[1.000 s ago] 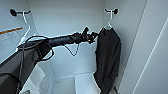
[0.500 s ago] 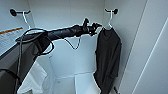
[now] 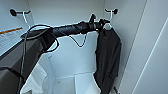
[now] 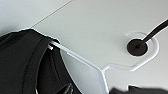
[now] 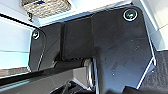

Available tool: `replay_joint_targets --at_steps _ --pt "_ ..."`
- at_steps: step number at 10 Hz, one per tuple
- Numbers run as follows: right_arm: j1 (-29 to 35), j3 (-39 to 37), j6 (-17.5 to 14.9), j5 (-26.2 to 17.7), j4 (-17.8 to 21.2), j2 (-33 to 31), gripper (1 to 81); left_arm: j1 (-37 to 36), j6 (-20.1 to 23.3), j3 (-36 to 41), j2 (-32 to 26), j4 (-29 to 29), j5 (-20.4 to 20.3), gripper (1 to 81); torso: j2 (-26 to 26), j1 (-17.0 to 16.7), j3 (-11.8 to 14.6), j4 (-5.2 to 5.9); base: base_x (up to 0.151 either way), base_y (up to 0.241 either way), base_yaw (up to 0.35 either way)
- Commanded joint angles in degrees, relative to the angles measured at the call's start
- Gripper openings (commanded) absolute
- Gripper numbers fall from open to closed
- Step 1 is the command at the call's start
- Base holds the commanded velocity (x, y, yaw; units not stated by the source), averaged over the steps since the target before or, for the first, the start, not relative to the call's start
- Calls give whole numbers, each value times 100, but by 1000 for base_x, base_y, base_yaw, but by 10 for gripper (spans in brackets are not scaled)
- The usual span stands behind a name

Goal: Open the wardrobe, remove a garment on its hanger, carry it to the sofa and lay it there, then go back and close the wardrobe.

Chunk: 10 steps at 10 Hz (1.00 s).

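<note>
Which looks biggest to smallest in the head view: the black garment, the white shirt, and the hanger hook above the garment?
1. black garment
2. white shirt, partly cut off by the picture's edge, so its rank is unsure
3. hanger hook

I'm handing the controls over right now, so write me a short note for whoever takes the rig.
Left pincer: up at the hanger, by the garment's collar; open.
Right pincer: open and idle.
Wardrobe: open.
Garment: black top hanging on its hanger from the dark rail peg.
Done: wardrobe opened.
Left: lift hanger off, carry to sofa, lay it down, close wardrobe.
</note>
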Motion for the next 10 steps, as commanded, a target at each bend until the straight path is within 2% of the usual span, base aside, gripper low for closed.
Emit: replay_joint_targets --at_steps 1,5,9,10 --pt "220 -47 -11 -342 33 131 811 -1144 2 61 -11 -34 -150 811 0 0 0 0 0 0 0" --pt "211 -127 -11 -351 24 211 811 -1153 2 18 156 27 -238 811 0 0 0 0 0 0 0" --pt "185 -162 -11 -351 33 211 811 -959 11 -298 392 430 -518 811 0 0 0 0 0 0 0" --pt "185 -162 -11 -351 33 211 811 -942 11 -396 471 536 -721 811 0 0 0 0 0 0 0"
